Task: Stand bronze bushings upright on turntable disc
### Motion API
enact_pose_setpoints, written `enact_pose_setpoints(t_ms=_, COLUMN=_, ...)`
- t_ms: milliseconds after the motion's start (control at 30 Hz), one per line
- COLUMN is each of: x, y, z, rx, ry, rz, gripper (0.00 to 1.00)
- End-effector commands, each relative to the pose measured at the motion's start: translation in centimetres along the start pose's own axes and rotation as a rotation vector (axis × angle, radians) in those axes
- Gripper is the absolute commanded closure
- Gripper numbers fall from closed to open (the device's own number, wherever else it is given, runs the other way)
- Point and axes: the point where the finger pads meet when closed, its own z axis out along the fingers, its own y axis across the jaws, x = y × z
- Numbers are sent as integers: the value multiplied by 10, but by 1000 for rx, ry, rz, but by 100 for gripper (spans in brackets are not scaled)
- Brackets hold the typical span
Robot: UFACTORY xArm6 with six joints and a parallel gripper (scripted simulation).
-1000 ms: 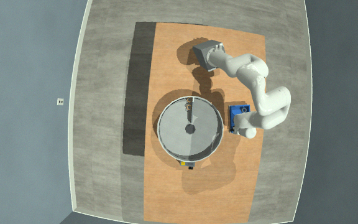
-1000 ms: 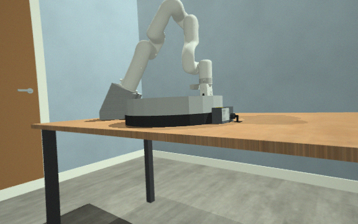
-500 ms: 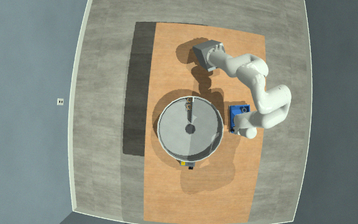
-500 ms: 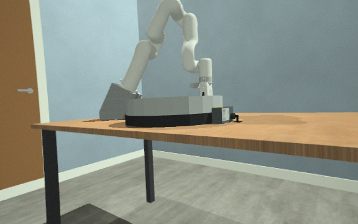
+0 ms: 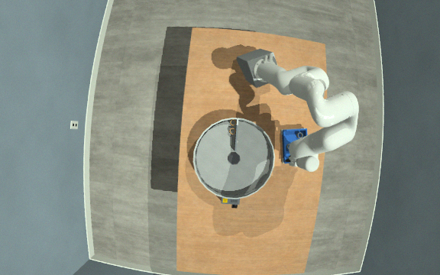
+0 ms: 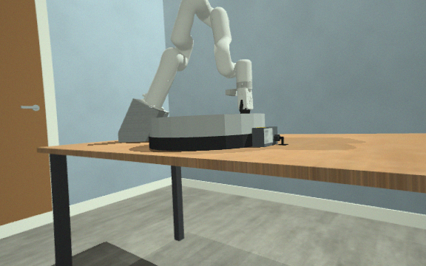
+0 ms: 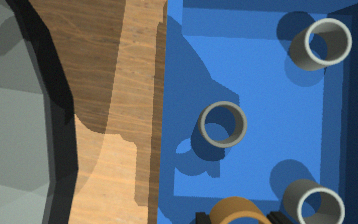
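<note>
A white six-joint arm [image 5: 334, 107] [image 6: 183, 29] with smooth, rounded, tube-like links rises from a grey, slant-sided, wedge-shaped pedestal [image 5: 247, 70] [image 6: 133, 123]. A grey band [image 6: 244, 84] rings the wrist, a small pale block juts toward nine o'clock in the exterior view, and the white-bodied gripper [image 6: 245, 111] [image 7: 239, 220] ends in black fingers.

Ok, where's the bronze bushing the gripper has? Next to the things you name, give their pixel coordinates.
In the wrist view, the bronze bushing [image 7: 236, 206] is at the bottom edge between the gripper's fingers, left of the lower right steel bushing [image 7: 305, 192].
</note>
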Motion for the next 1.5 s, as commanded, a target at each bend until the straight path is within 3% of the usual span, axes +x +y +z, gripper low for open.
enact_pose_setpoints(t_ms=0, x=0, y=1, z=-28, rx=4, ry=-1, rz=0, gripper=100)
enact_pose_setpoints(t_ms=533, x=0, y=1, z=-76, rx=4, ry=-1, rz=0, gripper=100)
enact_pose_setpoints(t_ms=1467, x=2, y=-4, z=-78, rx=4, ry=-1, rz=0, gripper=100)
